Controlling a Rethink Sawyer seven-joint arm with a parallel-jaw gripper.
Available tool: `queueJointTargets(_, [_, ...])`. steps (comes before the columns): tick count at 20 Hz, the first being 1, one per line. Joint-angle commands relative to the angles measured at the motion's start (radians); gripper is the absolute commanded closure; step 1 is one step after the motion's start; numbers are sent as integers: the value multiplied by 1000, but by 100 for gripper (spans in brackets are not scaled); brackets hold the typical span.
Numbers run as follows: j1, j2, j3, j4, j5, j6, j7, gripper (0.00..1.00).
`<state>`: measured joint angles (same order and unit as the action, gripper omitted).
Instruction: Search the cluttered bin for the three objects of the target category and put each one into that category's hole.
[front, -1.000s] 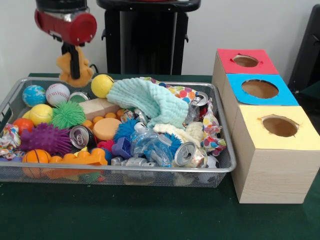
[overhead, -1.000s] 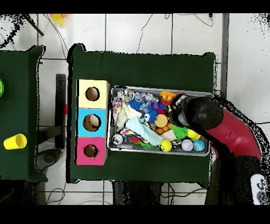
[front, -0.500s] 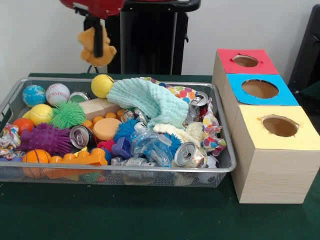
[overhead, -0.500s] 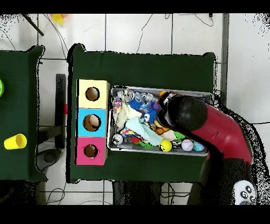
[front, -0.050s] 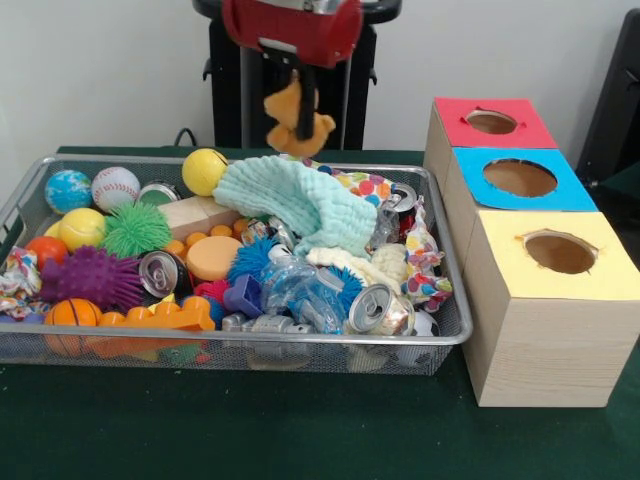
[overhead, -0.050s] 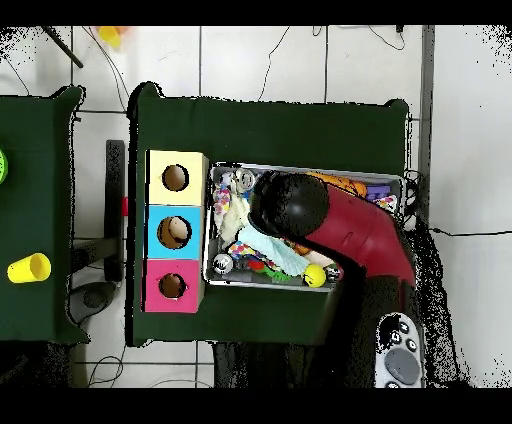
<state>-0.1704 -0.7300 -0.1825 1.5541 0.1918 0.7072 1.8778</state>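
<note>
The gripper hangs above the wire bin, pinching a small, floppy, orange-tan plush toy that dangles over the mint cloth, clear of the clutter.

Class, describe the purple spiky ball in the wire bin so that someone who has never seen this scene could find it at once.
Start at the wire bin on the green table, seen in the front view, and go to its left end. The purple spiky ball lies there, just above the small basketball and below the green spiky ball. It is the only purple ball, with thick blunt spikes.
</note>
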Motion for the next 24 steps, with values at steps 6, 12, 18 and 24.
queueJointTargets(6, [57,73,43,89,130,-8,300,100])
queueJointTargets(12, [94,69,35,138,166,-42,296,100])
queueJointTargets(18, [150,55,6,147,204,-29,336,100])
queueJointTargets(24, [183,59,-13,138,245,-21,362,100])
